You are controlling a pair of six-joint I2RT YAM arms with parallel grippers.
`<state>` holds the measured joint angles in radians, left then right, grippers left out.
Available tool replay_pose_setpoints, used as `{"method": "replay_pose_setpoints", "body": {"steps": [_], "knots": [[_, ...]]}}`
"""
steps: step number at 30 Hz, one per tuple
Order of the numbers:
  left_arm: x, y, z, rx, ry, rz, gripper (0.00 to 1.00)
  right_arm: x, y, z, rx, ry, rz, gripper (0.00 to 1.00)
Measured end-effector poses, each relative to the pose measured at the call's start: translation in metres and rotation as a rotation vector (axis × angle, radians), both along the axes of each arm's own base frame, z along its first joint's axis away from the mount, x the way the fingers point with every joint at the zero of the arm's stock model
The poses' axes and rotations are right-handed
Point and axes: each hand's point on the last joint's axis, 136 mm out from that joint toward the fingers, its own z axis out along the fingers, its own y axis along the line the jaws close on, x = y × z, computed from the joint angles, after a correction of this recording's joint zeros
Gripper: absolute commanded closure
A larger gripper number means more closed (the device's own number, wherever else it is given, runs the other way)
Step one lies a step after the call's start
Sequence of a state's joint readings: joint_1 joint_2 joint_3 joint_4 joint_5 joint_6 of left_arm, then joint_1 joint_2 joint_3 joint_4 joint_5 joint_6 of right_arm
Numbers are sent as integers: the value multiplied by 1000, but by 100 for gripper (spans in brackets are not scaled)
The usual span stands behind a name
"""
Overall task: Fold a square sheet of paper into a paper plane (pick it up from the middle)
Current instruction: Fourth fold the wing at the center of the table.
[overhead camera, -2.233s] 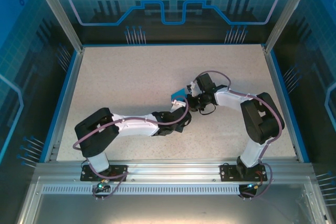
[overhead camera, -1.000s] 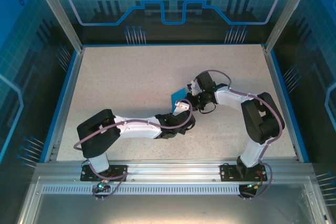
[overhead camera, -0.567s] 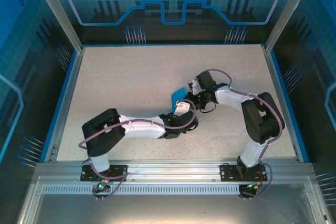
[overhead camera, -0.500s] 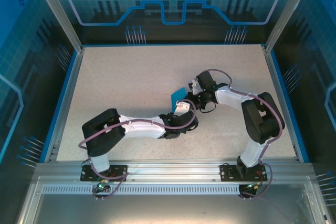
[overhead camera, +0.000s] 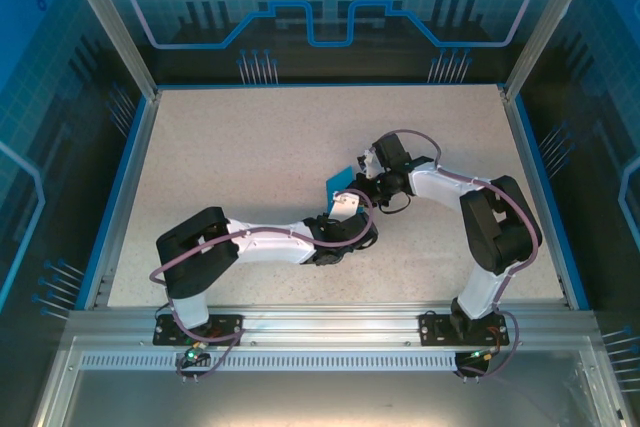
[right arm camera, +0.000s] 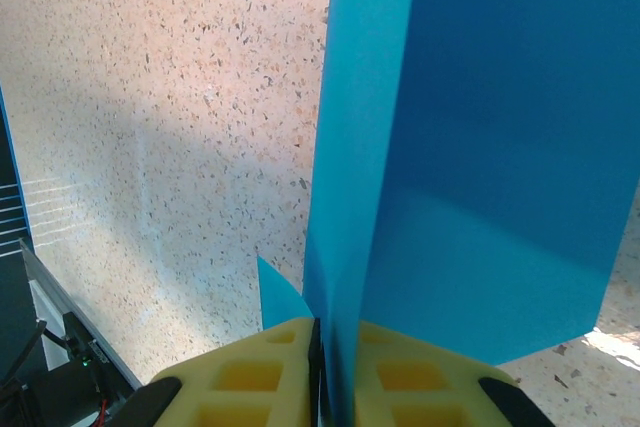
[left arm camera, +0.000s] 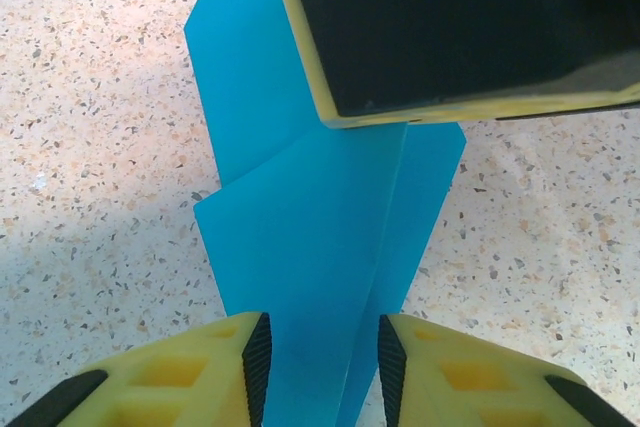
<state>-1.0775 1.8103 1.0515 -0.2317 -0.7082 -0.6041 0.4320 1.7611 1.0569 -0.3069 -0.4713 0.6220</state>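
The half-folded paper plane sits over the tabletop, its creased edge pinched tight in the right tool, apparently to steady the fold. The left tool, jaws parted, straddles the end nearest it, seemingly poised to press.

- The table is speckled beige, and its grain shows up close in both wrist views
- A thin blue border edges its left, far and right sides
- Aluminium posts rise from the far corners
- A blue patterned back panel stands behind
- A slotted metal rail runs along the near edge
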Motion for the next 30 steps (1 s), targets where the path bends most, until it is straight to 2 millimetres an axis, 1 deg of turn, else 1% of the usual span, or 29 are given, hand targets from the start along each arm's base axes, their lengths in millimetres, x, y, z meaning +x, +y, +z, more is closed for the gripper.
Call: {"method": "replay_pose_setpoints", "body": {"steps": [4, 12, 19, 21, 25, 27, 28, 30], "knots": [[1, 1, 0, 4, -5, 7, 66, 0, 0, 0, 0, -1, 1, 85], [0, 2, -1, -7, -6, 23, 84, 0, 2, 0, -2, 0, -2, 84], [0, 2, -2, -10, -7, 23, 94, 0, 2, 0, -7, -2, -2, 80], [-1, 7, -7, -3, 0, 29, 96, -2, 2, 0, -7, 6, 3, 76], [-6, 25, -28, 18, 51, 37, 100, -7, 6, 1, -2, 15, 21, 69], [-10, 34, -36, 3, 81, 35, 100, -6, 7, 3, 0, 16, 24, 66], [-11, 37, -39, -15, 95, 34, 100, -5, 7, 4, 2, 13, 24, 62], [-12, 39, -39, -61, 110, 30, 100, -3, 9, 8, 6, 4, 29, 60]]}}
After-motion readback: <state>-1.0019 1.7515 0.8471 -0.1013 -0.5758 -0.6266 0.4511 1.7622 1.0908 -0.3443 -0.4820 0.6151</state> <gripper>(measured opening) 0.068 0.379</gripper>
